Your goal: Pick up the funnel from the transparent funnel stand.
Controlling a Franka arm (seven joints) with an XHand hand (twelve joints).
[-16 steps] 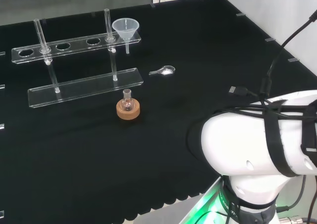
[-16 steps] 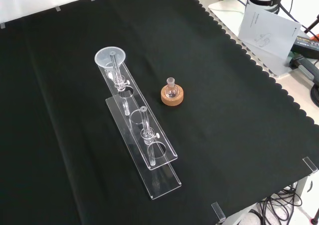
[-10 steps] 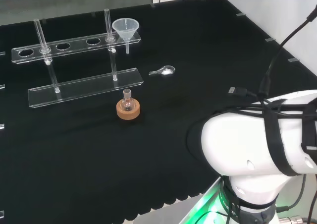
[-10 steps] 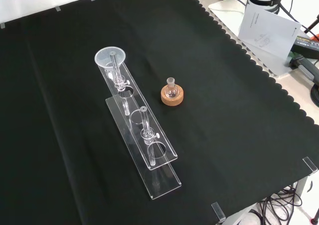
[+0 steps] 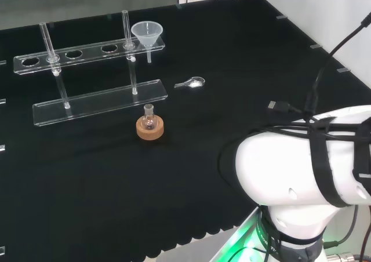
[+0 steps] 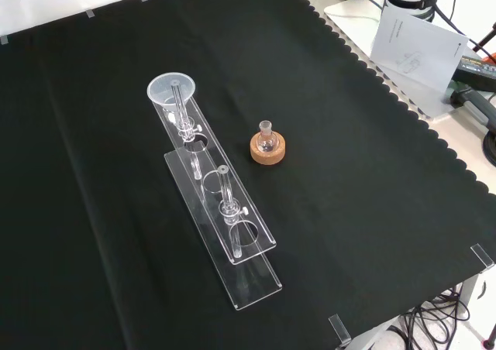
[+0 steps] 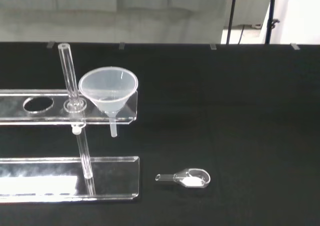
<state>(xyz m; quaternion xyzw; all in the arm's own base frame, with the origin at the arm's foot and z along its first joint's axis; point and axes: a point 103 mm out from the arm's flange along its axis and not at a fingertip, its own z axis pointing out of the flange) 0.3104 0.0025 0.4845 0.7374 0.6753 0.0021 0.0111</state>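
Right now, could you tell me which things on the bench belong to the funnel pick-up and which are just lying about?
For the job:
- funnel
- transparent funnel stand

Lying about:
- small flask on its cork ring
- small clear scoop

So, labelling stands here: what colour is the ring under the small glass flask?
Tan cork ring, clearest in the front view.
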